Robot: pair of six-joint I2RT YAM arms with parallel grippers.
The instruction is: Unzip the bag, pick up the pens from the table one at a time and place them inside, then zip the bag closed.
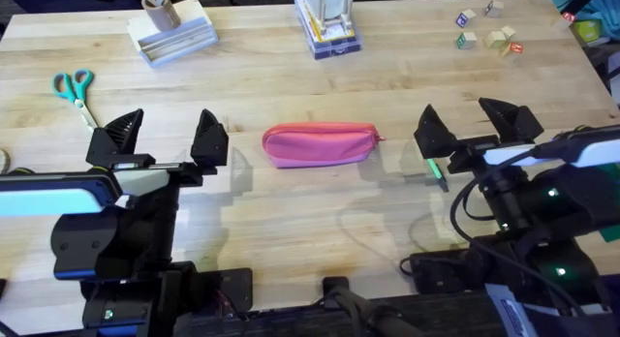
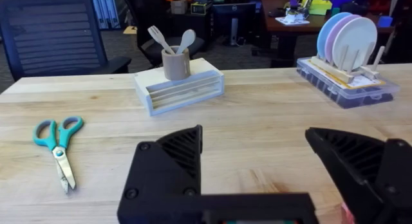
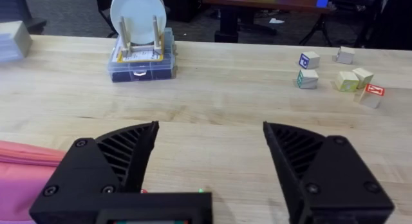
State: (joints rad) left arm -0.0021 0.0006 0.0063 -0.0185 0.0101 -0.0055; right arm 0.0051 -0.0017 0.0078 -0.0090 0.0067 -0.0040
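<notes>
The pink pencil pouch (image 1: 320,144) is lying mid-table (image 1: 291,80), zipped, soft and light, likely sagging unless pinched near its zipper end. The green pen (image 1: 435,169) is sitting beneath the right gripper (image 1: 475,127). Both it and the left gripper (image 1: 165,137) are hovering with jaws released

Pink bag (image 1: 321,144), green pen (image 1: 433,169), teal-handled scissors (image 1: 75,89)

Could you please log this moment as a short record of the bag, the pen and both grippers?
bag: pink pouch, lying flat mid-table, zipper looks closed
pen: green pen, on the table right of the bag, partly under the right gripper
left gripper: open, empty, left of the bag
right gripper: open, empty, above the pen
scissors: far left, untouched
task stage: not started
</notes>
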